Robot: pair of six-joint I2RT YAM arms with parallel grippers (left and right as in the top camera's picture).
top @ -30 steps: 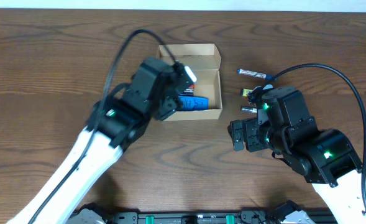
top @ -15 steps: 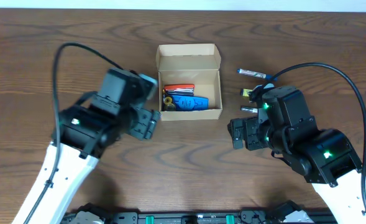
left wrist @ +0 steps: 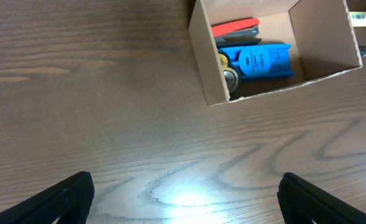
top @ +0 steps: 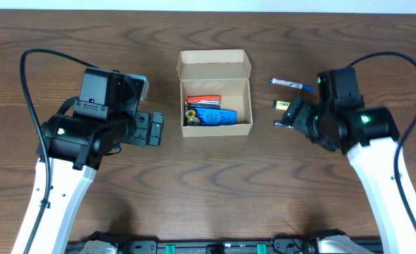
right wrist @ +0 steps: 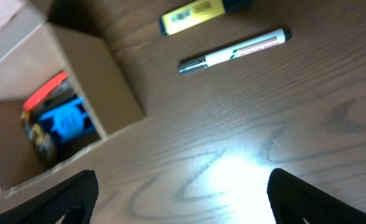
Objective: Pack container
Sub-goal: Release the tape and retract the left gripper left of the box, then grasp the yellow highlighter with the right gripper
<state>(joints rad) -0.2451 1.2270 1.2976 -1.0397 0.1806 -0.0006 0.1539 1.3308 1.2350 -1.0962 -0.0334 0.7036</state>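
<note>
The tan cardboard container (top: 215, 129) stands open at mid-table, its flap lid folded back. Inside lie a blue tool (top: 217, 116), a red item (top: 203, 100) and a small dark-and-yellow piece (top: 190, 113). They also show in the left wrist view, the blue tool (left wrist: 265, 61) below the red item (left wrist: 235, 28). My left gripper (top: 150, 128) is open and empty, left of the container (left wrist: 206, 68). My right gripper (top: 297, 118) is open and empty, right of the container (right wrist: 111, 78), just short of a white marker (right wrist: 235, 51) and a yellow marker (right wrist: 192, 14).
Three markers lie right of the container: a blue-capped one (top: 291, 84), the yellow one (top: 282, 104) and the white one (top: 281, 124), which is partly under my right arm. Bare wood lies under both grippers (left wrist: 183, 199) (right wrist: 183, 193).
My left arm has pulled out of the container and swung back to the left, its gripper empty. My right arm has moved down and right, over the markers.
</note>
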